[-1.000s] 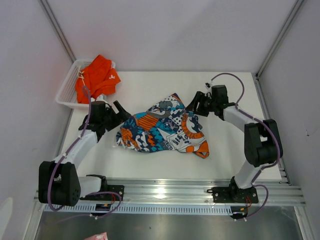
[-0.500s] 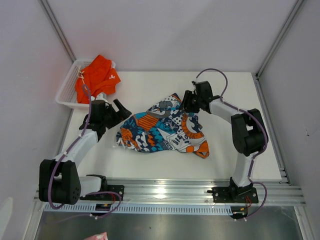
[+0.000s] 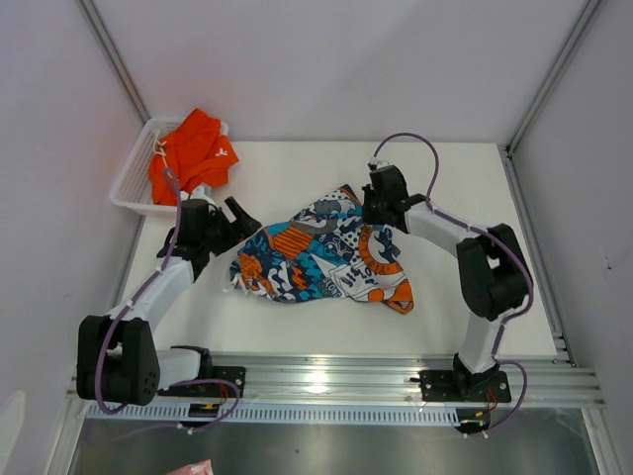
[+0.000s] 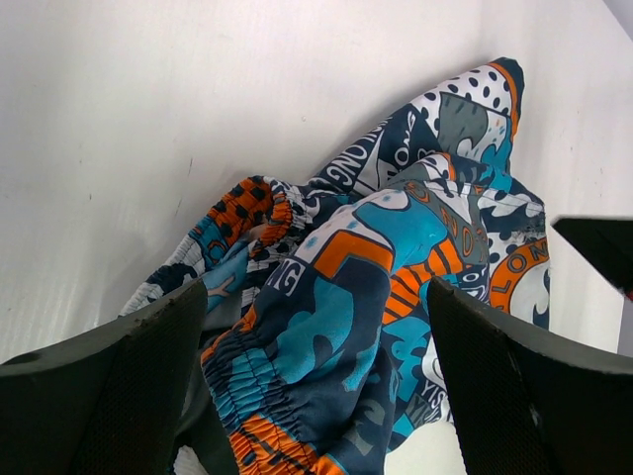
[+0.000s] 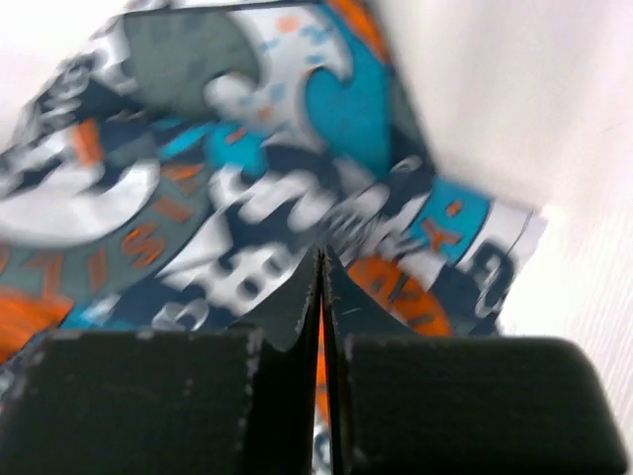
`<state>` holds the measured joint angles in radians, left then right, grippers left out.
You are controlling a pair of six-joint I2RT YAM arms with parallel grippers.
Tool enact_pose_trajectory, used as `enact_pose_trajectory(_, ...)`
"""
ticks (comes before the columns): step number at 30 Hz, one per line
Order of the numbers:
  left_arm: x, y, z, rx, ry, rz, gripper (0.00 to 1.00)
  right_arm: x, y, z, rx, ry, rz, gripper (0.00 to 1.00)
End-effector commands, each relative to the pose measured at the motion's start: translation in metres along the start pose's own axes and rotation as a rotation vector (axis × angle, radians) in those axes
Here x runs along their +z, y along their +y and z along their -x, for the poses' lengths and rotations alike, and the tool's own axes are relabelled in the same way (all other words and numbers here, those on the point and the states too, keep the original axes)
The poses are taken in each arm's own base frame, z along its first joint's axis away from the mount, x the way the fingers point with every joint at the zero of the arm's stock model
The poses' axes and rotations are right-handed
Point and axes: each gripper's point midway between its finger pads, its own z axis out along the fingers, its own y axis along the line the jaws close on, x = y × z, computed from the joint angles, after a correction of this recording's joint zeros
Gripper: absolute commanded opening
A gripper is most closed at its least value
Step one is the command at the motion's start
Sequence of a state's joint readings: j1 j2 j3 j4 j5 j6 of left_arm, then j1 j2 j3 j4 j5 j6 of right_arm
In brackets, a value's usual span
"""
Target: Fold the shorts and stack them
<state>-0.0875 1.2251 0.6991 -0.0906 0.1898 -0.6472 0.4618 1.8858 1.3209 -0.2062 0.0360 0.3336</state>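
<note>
The printed shorts (image 3: 326, 252) lie crumpled mid-table in blue, teal, orange and white. My left gripper (image 3: 234, 220) stands open at their left end; in the left wrist view its gripper (image 4: 316, 346) straddles the gathered waistband (image 4: 247, 396), with its wide black fingers (image 4: 129, 366) on either side. My right gripper (image 3: 379, 210) is over the shorts' far right edge. In the right wrist view its jaws (image 5: 322, 259) are pressed together above the blurred print (image 5: 198, 198), and no cloth shows pinched between them. The orange shorts (image 3: 193, 153) sit heaped in the basket.
A white mesh basket (image 3: 129, 183) stands at the table's far left corner, just behind my left arm. Grey walls with metal frame posts close in the back and both sides. An aluminium rail (image 3: 326, 376) runs along the near edge.
My right arm shifted slightly over the shorts' far right edge, and its jaws closed. The left arm and the shorts have stayed in place.
</note>
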Motion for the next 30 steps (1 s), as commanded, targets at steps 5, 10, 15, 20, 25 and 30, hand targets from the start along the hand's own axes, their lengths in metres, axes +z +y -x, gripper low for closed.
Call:
enact_pose_trajectory(5, -0.005, -0.009, 0.005, 0.021, -0.032, -0.043, 0.93, -0.053, 0.027, 0.007, -0.037, -0.139, 0.062, 0.33)
enact_pose_trajectory(10, -0.005, -0.010, 0.005, 0.022, -0.030, -0.049, 0.93, -0.039, 0.016, -0.008, -0.040, -0.090, 0.006, 0.42)
enact_pose_trajectory(15, -0.009, -0.010, 0.006, 0.028, -0.037, -0.049, 0.93, -0.022, 0.012, -0.003, -0.049, -0.061, -0.035, 0.48)
enact_pose_trajectory(20, -0.011, -0.010, 0.006, 0.036, -0.037, -0.048, 0.93, -0.007, 0.006, 0.001, -0.060, -0.030, -0.082, 0.48)
enact_pose_trajectory(25, -0.012, -0.010, 0.007, 0.044, -0.043, -0.043, 0.93, 0.005, 0.005, -0.001, -0.056, -0.020, -0.088, 0.45)
enact_pose_trajectory(30, -0.012, -0.010, 0.006, 0.047, -0.039, -0.045, 0.93, 0.015, -0.003, -0.002, -0.077, -0.001, -0.136, 0.28)
